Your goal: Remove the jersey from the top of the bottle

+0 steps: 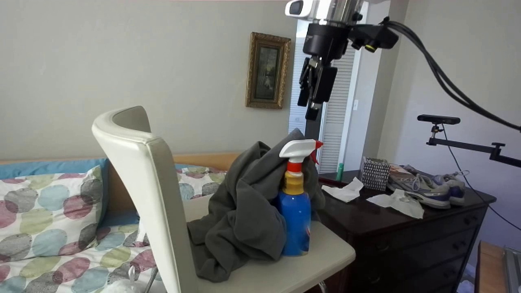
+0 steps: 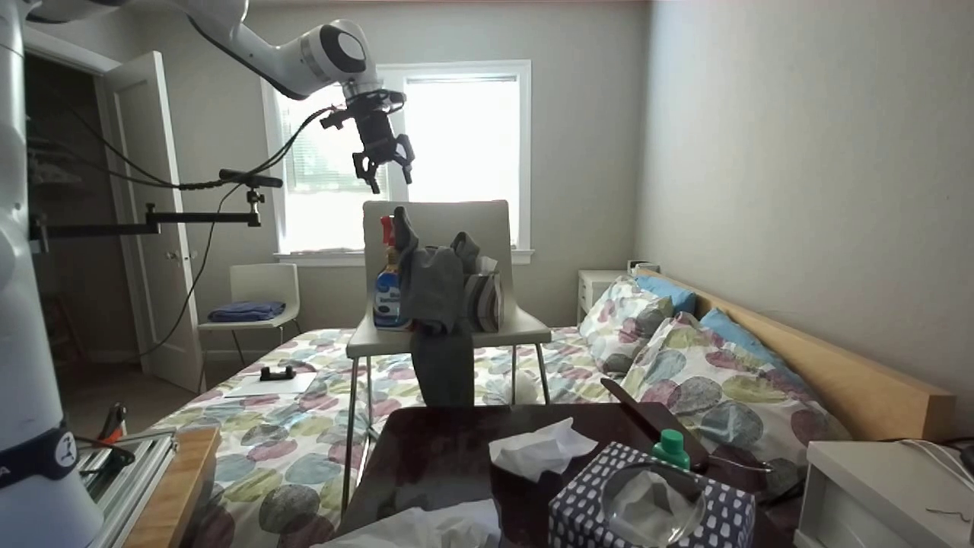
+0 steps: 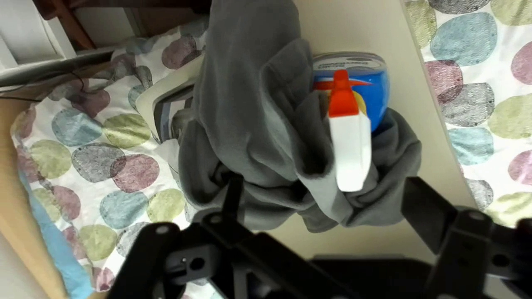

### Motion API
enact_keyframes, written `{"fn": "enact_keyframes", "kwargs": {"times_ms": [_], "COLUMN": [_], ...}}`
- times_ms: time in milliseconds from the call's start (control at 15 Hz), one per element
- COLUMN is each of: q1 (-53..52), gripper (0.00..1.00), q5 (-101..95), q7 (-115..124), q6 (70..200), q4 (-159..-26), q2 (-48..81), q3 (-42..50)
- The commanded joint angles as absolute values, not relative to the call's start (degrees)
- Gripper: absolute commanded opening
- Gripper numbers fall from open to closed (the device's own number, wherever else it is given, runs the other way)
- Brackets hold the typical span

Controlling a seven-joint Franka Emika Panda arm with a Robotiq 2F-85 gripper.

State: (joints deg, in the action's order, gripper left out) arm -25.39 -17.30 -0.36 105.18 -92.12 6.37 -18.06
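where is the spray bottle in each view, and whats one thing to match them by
In an exterior view: spray bottle, right of centre, mostly in the lower half.
In an exterior view: spray bottle, left of centre, about mid-height.
Wrist view: spray bottle, right of centre, mostly in the upper half.
Shared landmark: grey jersey, next to it in all three.

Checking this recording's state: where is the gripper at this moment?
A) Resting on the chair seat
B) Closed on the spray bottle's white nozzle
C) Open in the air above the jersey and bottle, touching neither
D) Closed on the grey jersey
C: in both exterior views a gap shows between the gripper and the grey jersey and spray bottle below it, and its jaws stand apart.
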Motion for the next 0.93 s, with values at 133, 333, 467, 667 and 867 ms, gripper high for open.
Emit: {"fn": "enact_keyframes", "kwargs": {"times_ms": [133, 333, 467, 667, 867], "q1": [-22.33, -22.03, -22.17, -22.04, -21.90], "gripper": [0.54, 0.34, 0.19, 0.02, 0.00], "q5": [-17.52, -17.73, -17.67, -17.63, -17.45], "q7": [-0.15, -0.65, -0.76, -0.69, -0.41], "q6": [112.58, 116.63, 117.76, 118.66, 119.78], "q4": [-99.97, -101.86, -101.88, -102.73, -103.46], "q2": [4.74, 4.57, 4.50, 4.27, 3.82], "q3": [-18.10, -18.35, -18.55, -18.55, -18.48]}}
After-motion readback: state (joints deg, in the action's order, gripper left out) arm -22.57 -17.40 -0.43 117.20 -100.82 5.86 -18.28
